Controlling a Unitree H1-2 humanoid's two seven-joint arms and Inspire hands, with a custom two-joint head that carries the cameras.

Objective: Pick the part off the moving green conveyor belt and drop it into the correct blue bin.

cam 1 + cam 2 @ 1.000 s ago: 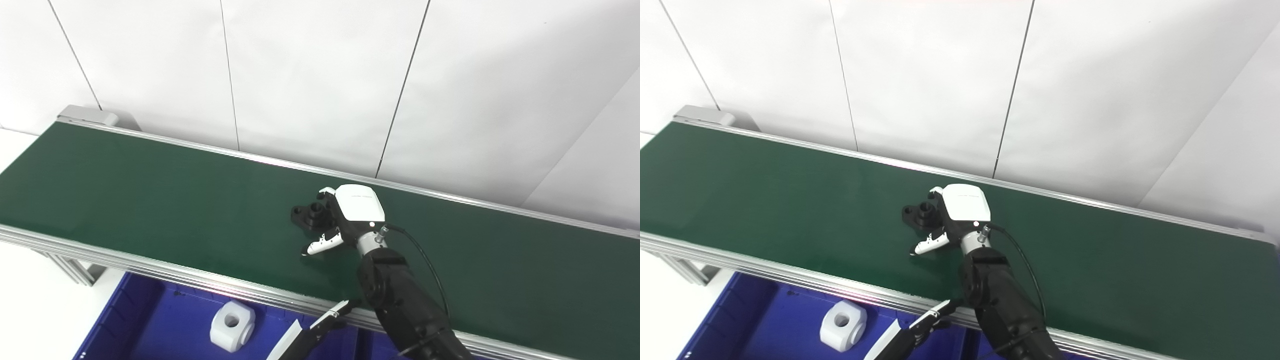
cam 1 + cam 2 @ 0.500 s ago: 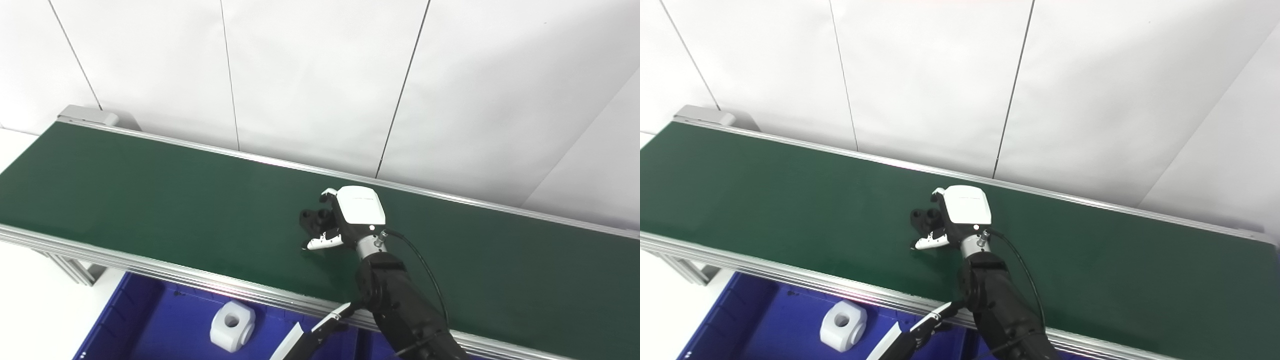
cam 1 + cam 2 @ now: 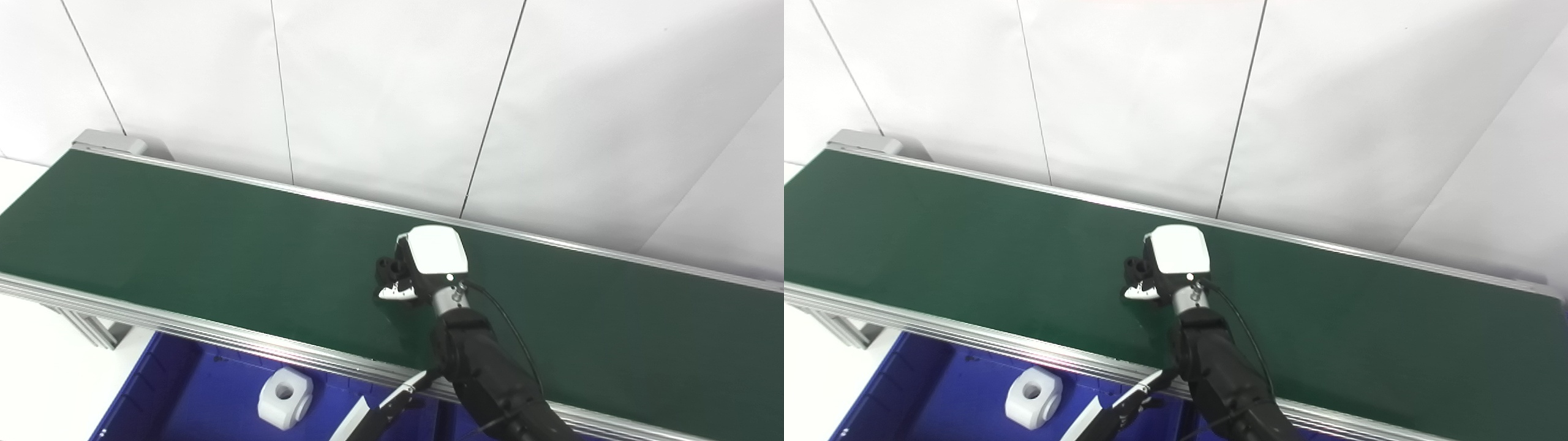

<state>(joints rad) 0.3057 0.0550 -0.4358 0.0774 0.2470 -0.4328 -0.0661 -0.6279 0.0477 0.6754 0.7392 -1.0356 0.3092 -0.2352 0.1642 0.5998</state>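
Note:
A small black part [image 3: 386, 267] lies on the green conveyor belt [image 3: 184, 245], mostly hidden inside my right hand [image 3: 422, 269]. Only its left end shows past the fingers. The right hand, with its white back facing up, is shut on the part, the white-tipped thumb [image 3: 392, 293] curled under its near side. Whether the part is off the belt I cannot tell. My left hand [image 3: 395, 401] shows only as a few fingers at the bottom edge, below the belt's near rail; its state is unclear.
A blue bin [image 3: 184, 392] stands below the belt's near rail [image 3: 184, 327] at the lower left, with a white block part [image 3: 283, 397] in it. A second blue bin edge [image 3: 441, 422] shows beside the right arm. White wall panels rise behind the belt.
The right hand's fingers and thumb have closed in around the black part, which has come rightward into the hand. The left hand has barely moved.

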